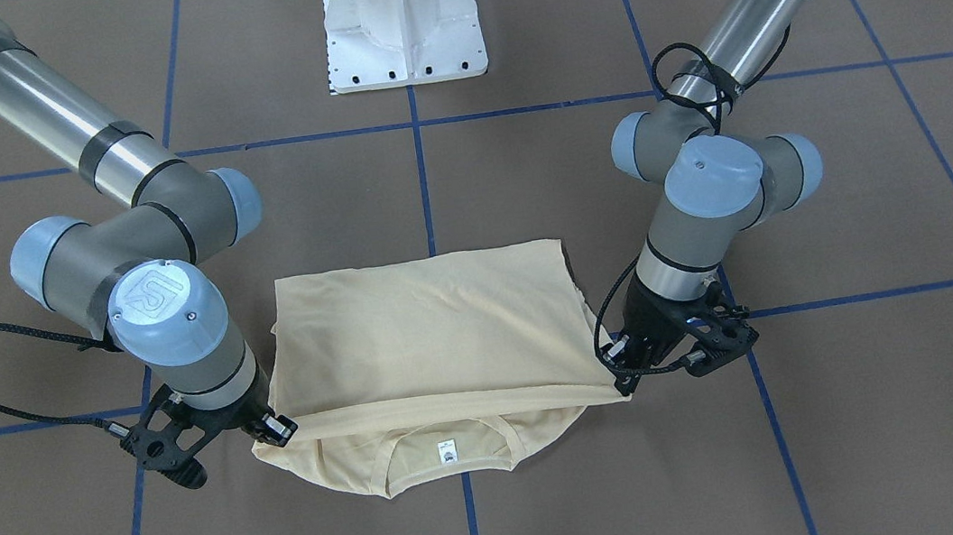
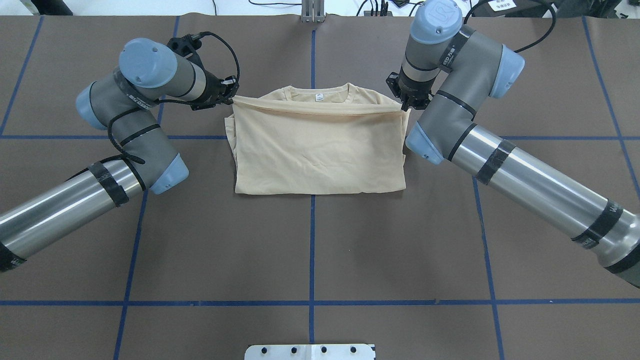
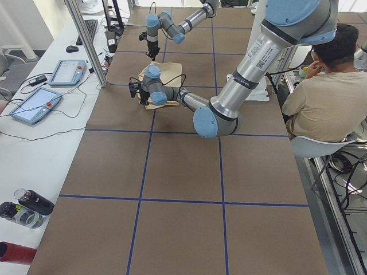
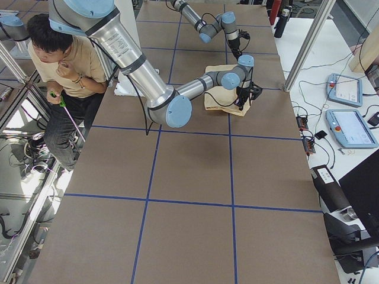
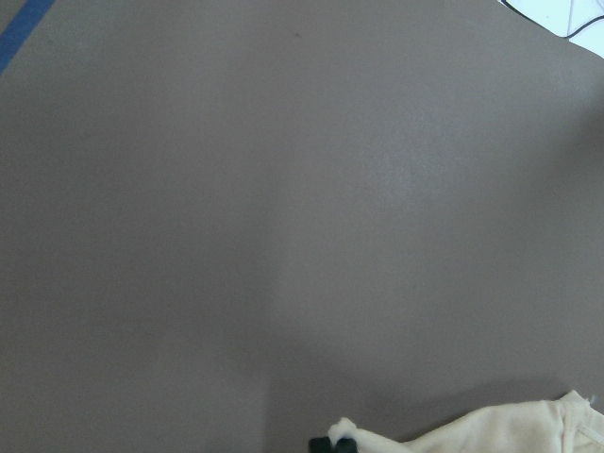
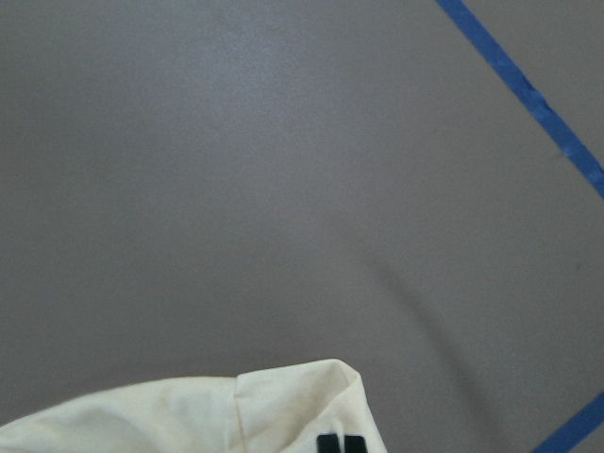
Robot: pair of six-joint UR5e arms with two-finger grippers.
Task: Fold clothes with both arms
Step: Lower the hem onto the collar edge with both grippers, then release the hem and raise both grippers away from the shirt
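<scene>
Shirt [image 2: 320, 150] mid-worktop [image 2: 320, 250], doubled over, fold line on robot's side.

Free edge stretched crosswise between both arms. Left end effector [image 2: 226, 94] pinched on its left corner, right end effector [image 2: 409, 102] pinched on its right corner. Wrist views show cloth at black fingertips.

Key relation: collar [image 2: 315, 92] with label [image 2: 317, 97] lies just beyond held edge, away from robot, uncovered. Held edge's long axis runs left-right, parallel to fold line. Neither arm nearer, corners about level.

Judgement: next move likely lays edge down near collar, both sides released together. Uneven release could skew fold.
</scene>
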